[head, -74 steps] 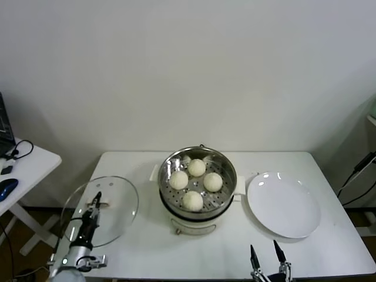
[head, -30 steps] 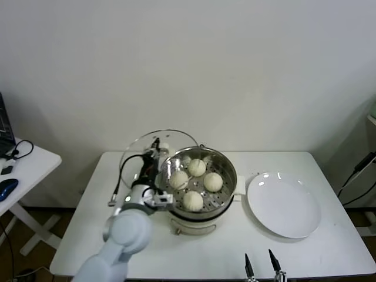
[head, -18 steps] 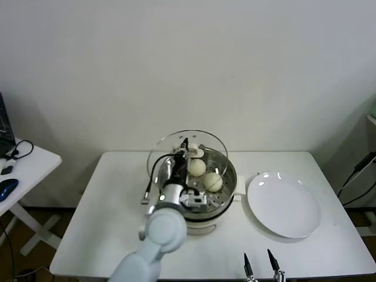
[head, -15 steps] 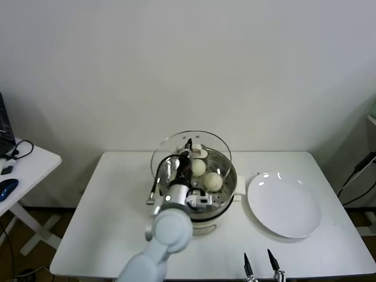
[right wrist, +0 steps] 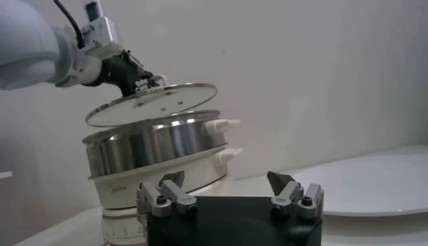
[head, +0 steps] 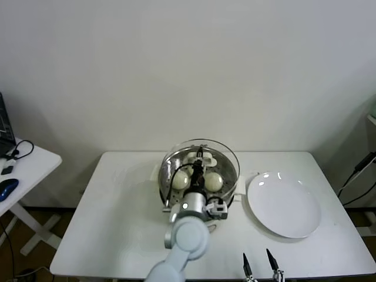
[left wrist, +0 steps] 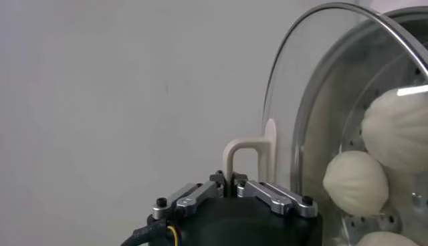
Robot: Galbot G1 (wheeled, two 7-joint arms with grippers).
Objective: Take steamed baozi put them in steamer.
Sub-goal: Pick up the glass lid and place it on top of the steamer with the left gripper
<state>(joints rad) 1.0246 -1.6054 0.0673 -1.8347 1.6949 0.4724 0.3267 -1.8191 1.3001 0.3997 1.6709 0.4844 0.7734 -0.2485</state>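
left gripper clamped on glass lid above steamer; right gripper parted.

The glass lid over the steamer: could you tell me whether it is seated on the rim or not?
Not seated. The left gripper holds the glass lid by its handle, tilted above the steamer, with a gap over the rim.

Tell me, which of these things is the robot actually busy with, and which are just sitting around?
In the job:
- steamer
- steamed baozi, already inside it
- glass lid, held tilted above the steamer
- left gripper, shut on the lid's handle

Just lying about:
- white plate, bare, beside the steamer
- right gripper, open, waiting at the table's near edge
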